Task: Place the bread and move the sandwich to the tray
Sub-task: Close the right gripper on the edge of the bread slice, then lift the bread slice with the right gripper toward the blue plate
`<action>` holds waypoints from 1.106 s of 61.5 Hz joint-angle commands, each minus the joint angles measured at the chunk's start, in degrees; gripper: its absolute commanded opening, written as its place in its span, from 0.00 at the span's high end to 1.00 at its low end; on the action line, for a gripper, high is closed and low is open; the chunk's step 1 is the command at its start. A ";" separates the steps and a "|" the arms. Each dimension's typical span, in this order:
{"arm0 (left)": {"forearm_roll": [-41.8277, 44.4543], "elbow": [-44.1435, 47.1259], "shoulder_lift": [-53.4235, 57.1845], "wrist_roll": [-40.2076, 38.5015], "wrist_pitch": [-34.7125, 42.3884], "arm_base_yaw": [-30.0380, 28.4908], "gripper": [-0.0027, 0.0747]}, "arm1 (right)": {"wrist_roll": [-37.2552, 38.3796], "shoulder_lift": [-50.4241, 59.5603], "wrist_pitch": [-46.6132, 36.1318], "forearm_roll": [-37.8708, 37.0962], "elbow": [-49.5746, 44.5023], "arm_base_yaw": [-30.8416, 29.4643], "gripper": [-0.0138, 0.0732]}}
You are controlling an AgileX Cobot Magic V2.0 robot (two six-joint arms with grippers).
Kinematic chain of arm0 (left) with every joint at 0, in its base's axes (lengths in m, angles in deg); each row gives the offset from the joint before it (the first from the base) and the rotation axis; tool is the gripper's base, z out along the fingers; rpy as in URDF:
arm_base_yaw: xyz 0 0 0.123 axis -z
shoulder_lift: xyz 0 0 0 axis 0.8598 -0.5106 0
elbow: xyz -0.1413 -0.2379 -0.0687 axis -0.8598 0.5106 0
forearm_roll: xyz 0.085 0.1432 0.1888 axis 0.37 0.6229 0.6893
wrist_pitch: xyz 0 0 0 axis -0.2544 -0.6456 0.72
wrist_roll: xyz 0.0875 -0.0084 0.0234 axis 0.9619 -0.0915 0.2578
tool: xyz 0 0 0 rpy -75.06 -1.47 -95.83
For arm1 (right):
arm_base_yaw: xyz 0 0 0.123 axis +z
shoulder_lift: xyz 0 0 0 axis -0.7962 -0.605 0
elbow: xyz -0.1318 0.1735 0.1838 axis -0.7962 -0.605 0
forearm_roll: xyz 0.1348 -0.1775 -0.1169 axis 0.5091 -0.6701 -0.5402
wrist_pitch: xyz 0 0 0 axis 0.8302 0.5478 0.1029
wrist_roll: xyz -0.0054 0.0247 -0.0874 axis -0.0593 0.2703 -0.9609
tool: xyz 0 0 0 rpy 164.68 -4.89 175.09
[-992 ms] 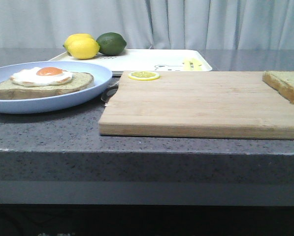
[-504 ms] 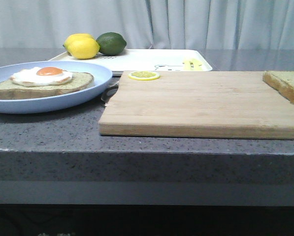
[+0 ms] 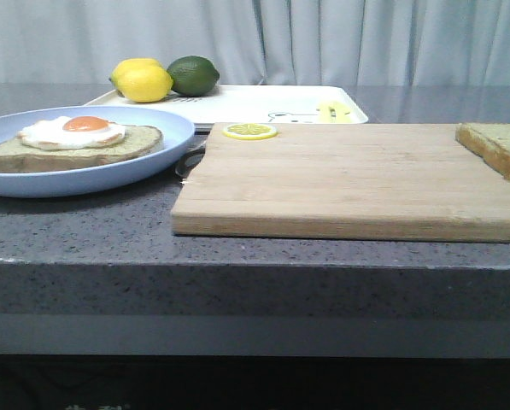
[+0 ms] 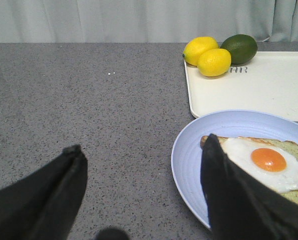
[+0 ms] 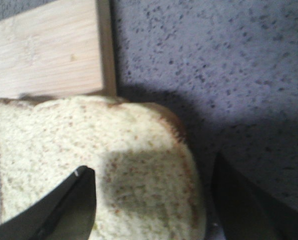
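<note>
The right gripper (image 5: 151, 200) has its jaws spread, one over the bread (image 5: 96, 165) and one past its crust edge; the bread overhangs the cutting board (image 5: 46, 50) corner, and its lower part is cut off. The left gripper (image 4: 144, 192) is released, one jaw hiding part of the sandwich (image 4: 263, 165) on its plate. The tray (image 4: 248, 90) lies beyond the jaws, cropped. Neither arm appears in the front view.
</note>
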State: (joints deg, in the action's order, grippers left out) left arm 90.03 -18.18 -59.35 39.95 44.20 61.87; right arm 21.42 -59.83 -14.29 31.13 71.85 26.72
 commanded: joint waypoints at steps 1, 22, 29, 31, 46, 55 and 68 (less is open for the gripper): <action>-0.39 -1.66 -0.31 -0.07 4.87 0.25 0.35 | -1.04 2.10 1.38 2.67 1.73 1.11 0.27; -0.39 -1.66 -0.31 -0.07 4.87 0.25 0.35 | -1.04 2.10 2.88 2.67 1.73 2.13 0.83; -0.39 -1.66 -0.31 -0.07 4.87 0.25 0.35 | -1.04 2.10 3.06 2.67 1.73 2.13 0.92; -0.39 -1.66 -0.31 -0.07 4.87 0.25 0.35 | -1.04 2.10 3.12 2.67 1.73 2.13 0.92; -0.39 -1.66 -0.31 -0.07 4.87 0.25 0.35 | -1.04 3.41 7.32 5.43 6.04 2.13 0.92; -0.39 -1.66 -0.31 -0.07 4.87 0.25 0.35 | 0.57 5.83 9.72 7.08 10.99 2.13 0.92; -0.39 -1.66 -0.31 -0.07 4.87 0.25 0.35 | 2.25 7.78 14.11 12.86 15.58 2.13 0.92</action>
State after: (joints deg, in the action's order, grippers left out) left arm 89.90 -18.18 -59.35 39.95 44.33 61.87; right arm 23.35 -54.78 -2.78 37.29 84.84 28.88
